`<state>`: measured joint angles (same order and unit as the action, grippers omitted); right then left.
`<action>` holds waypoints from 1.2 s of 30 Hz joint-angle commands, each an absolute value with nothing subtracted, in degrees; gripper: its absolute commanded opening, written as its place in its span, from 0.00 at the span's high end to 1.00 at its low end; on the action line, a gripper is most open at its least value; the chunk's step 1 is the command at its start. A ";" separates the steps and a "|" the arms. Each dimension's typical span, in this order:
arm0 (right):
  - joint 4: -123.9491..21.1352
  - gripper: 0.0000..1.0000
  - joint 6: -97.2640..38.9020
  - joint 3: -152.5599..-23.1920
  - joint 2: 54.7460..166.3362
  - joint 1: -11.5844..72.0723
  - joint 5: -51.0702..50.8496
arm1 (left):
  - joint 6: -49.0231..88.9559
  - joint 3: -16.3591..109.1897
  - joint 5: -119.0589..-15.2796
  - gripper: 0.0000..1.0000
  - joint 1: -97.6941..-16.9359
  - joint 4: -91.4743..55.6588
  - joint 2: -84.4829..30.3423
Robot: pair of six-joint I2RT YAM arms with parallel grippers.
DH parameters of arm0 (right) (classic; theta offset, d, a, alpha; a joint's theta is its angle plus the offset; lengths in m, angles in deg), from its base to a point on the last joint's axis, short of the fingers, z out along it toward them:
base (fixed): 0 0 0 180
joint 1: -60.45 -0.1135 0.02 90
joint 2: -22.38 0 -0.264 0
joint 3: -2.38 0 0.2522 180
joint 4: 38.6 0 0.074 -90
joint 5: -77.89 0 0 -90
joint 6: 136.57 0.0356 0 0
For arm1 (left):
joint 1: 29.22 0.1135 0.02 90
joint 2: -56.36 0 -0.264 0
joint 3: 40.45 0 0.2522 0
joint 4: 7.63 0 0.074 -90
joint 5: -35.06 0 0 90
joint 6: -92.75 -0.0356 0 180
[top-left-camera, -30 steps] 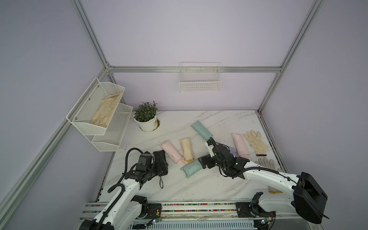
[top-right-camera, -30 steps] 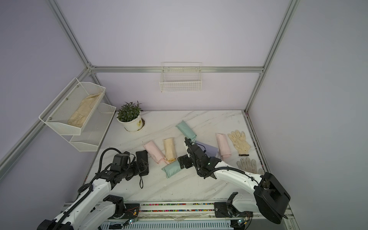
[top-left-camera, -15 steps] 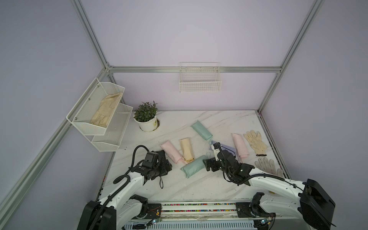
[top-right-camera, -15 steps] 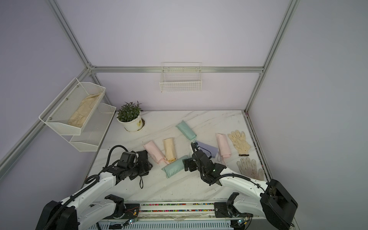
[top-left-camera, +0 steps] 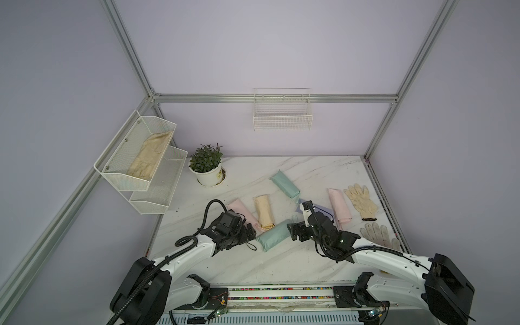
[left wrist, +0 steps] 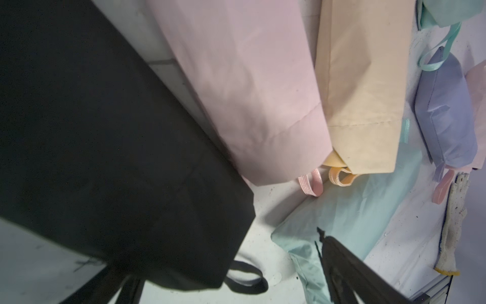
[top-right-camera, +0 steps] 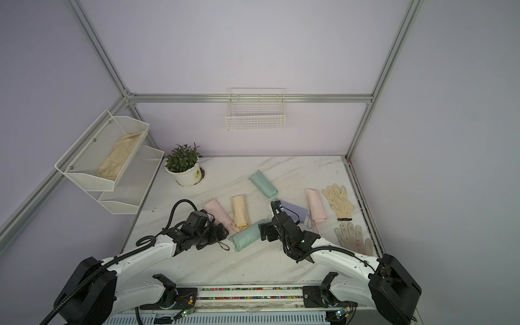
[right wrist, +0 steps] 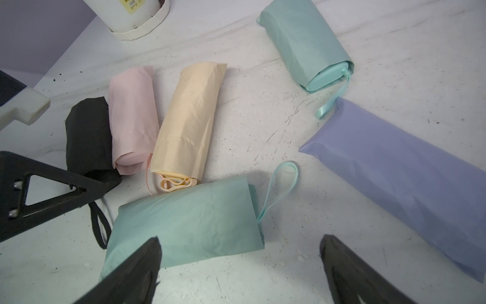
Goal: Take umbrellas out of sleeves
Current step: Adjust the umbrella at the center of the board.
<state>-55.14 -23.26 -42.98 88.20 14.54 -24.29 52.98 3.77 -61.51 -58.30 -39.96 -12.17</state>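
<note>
Since a second back: right arm barely moved, left gripper (top-left-camera: 251, 233) slid up beside the near mint sleeve (top-left-camera: 273, 237); sleeves lie as before. Both top views: seven sleeves on the white marble-look table (top-left-camera: 281, 267). Count: two pink sleeves (top-left-camera: 242, 211), near and far mint sleeve (top-left-camera: 285, 184), one yellow sleeve (top-left-camera: 264, 212), one lilac sleeve (top-right-camera: 292, 211), one black, mostly under the left gripper. Two cream gloves (top-left-camera: 361, 201) by the right edge. One potted plant (top-left-camera: 206, 166) at the far left corner, label print unreadable. Lilac walls, aluminium frame; one wire basket (top-left-camera: 282, 118) on the back wall, one two-tier mesh rack (top-left-camera: 135, 180) on the left wall holding a beige cloth (top-left-camera: 149, 160). Right gripper (top-left-camera: 292, 230) at the near mint sleeve's right end. Left wrist: jaws wide apart, black sleeve (left wrist: 105, 158) across between them, unclamped. Right wrist: jaws wide apart over the near mint sleeve's mouth, holding nothing; umbrellas' handle ends (right wrist: 328, 76) show in the pink, yellow and far mint mouths.
</note>
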 commanded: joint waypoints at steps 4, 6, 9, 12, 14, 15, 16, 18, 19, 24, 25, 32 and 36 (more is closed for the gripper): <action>-53.50 0.03 -22.57 -42.58 87.53 14.41 -25.17 | 52.42 7.11 -55.60 0.00 -58.74 -43.48 -6.65; -53.50 0.03 -22.52 -42.72 87.61 14.45 -25.16 | 51.56 7.45 -53.77 0.00 -58.75 -45.99 -4.90; -53.50 0.03 -22.50 -42.69 87.66 14.44 -25.36 | 50.48 9.28 -49.37 0.00 -58.67 -51.28 -3.68; -53.50 0.03 -22.54 -42.75 87.83 14.45 -25.22 | 49.62 12.20 -43.71 0.00 -58.66 -56.10 -4.17; -53.50 0.03 -22.53 -42.76 87.91 14.41 -25.20 | 47.95 13.90 -41.34 0.00 -58.57 -56.48 -4.84; -53.50 0.03 -22.52 -42.77 87.94 14.44 -25.16 | 47.40 14.62 -40.54 0.00 -58.62 -56.27 -5.17; -53.51 0.03 -22.48 -42.76 87.86 14.40 -25.12 | 46.65 15.31 -40.10 0.01 -58.49 -55.50 -5.69; -53.52 0.03 -22.46 -42.74 87.77 14.47 -25.12 | 44.17 16.38 -40.51 0.05 -58.48 -52.79 -7.04; -53.52 0.03 -22.44 -42.59 87.59 14.42 -25.12 | 43.04 16.85 -40.49 0.08 -58.48 -51.47 -8.14; -53.59 0.03 -22.39 -42.41 87.32 14.42 -25.54 | 41.04 21.91 -36.01 0.07 -58.41 -53.96 -15.95; -53.60 0.03 -22.35 -42.41 87.19 14.47 -25.63 | 41.10 22.63 -34.39 0.06 -58.34 -55.11 -17.21; -53.64 0.03 -22.20 -42.15 86.57 14.39 -26.00 | 42.55 24.04 -31.21 0.02 -57.89 -57.21 -21.99; -53.54 0.03 -22.21 -42.23 86.87 14.44 -26.00 | 41.70 23.96 -30.86 0.01 -57.78 -56.97 -22.79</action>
<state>-54.93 -23.15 -42.80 87.83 14.54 -24.75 42.10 20.66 -33.60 -58.12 -56.39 -22.38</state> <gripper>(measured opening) 0.972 0.985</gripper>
